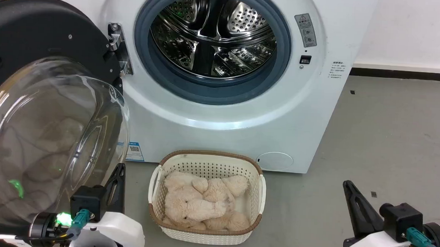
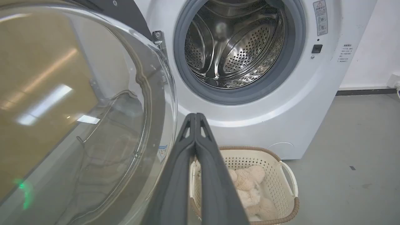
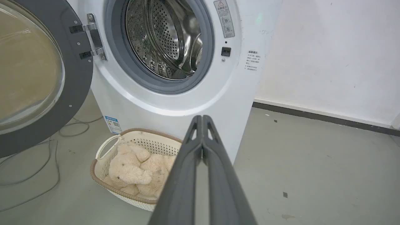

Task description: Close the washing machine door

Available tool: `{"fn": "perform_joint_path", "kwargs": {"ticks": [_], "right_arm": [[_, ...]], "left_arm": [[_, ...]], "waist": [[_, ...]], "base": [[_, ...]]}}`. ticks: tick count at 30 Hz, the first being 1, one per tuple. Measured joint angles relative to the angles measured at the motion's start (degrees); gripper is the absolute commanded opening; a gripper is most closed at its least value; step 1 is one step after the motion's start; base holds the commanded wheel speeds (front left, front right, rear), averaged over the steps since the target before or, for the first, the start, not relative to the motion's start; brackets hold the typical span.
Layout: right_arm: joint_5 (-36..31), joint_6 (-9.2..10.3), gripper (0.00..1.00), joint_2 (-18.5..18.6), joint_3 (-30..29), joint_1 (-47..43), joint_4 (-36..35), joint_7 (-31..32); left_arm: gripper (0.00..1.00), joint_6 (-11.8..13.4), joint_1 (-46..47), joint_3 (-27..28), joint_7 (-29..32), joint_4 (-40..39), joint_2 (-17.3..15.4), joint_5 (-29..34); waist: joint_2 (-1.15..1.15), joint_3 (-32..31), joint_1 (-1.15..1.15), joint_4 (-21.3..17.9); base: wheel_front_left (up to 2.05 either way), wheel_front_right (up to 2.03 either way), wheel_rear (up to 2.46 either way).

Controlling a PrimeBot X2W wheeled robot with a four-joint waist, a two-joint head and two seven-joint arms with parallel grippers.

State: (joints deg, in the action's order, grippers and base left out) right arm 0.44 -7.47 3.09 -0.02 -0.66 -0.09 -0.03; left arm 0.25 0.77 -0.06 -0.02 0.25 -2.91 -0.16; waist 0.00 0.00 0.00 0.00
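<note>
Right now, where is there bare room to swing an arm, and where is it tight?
Bare floor lies right of the washing machine and basket, around the right gripper, up to the wall. Crowded on the left: the open washing machine door bulges beside the left gripper, basket close on its other side.

On the washing machine (image 3: pixel 162 106), a grey label (image 3: pixel 224 18) with a red warning triangle stands above the fingertips of the right gripper (image 3: pixel 200 118). Its words are too small to read. So are the small print (image 3: pixel 252 61) up-right of them and the blue sticker (image 3: pixel 113 124) with a square code to their left.
</note>
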Motion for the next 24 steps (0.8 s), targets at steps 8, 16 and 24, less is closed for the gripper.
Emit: {"fn": "perform_joint_path", "kwargs": {"ticks": [8, 16, 24], "right_arm": [[0.0, 0.0, 0.0, 0.0, -0.01, 0.0, 0.0, 0.0], [0.03, 0.0, 1.0, 0.0, 0.02, -0.02, 0.0, -0.01], [0.64, 0.0, 1.0, 0.0, -0.07, -0.02, 0.01, -0.6]], "left_arm": [[0.0, 0.0, -0.01, 0.0, 0.0, 0.0, 0.0, 0.0], [1.0, 0.07, 0.0, -0.02, 0.0, 0.09, 0.0, -0.01], [1.0, 0.09, 0.01, -0.26, -0.63, 0.12, 0.0, -0.16]], "waist": [[0.0, 0.0, 0.0, 0.0], [0.0, 0.01, 0.0, 0.0], [0.0, 0.04, 0.0, 0.02]], "base": [[0.0, 0.0, 0.0], [0.0, 0.0, 0.0], [0.0, 0.0, 0.0]]}}
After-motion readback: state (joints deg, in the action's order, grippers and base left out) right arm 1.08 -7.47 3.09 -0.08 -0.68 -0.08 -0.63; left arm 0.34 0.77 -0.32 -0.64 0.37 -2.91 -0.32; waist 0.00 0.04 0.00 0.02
